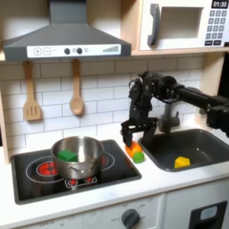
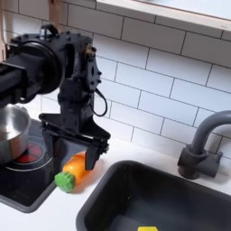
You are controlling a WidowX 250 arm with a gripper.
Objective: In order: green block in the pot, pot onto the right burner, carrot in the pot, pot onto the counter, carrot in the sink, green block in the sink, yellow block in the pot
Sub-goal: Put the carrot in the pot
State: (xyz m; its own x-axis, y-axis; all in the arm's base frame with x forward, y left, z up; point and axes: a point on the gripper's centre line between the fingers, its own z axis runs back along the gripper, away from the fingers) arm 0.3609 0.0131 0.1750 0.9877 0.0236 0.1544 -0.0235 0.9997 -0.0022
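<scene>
Stainless-steel pot [image 1: 77,156] on the black cooktop [image 1: 36,168], over the burner on the first exterior view's left, with the green block [image 1: 67,155] inside against its left wall. To its right, the carrot [image 1: 134,150] lies on the off-white counter [image 1: 159,183] between cooktop and sink [image 1: 183,148]. The yellow block [image 1: 182,162] rests on the sink floor. Two wooden utensils [image 1: 31,97] hang on the tiled wall, and a microwave [image 1: 183,24] above shows "01:30" on its display.

In the second exterior view the pot [image 2: 11,133] sits at the left edge; the carrot [image 2: 74,172] lies with its green end toward the camera, and the arched faucet [image 2: 204,143] stands at right. The gripper [image 2: 72,149] hangs directly over the carrot, fingers spread wide to either side of it, pinching nothing; contact with the carrot cannot be told.
</scene>
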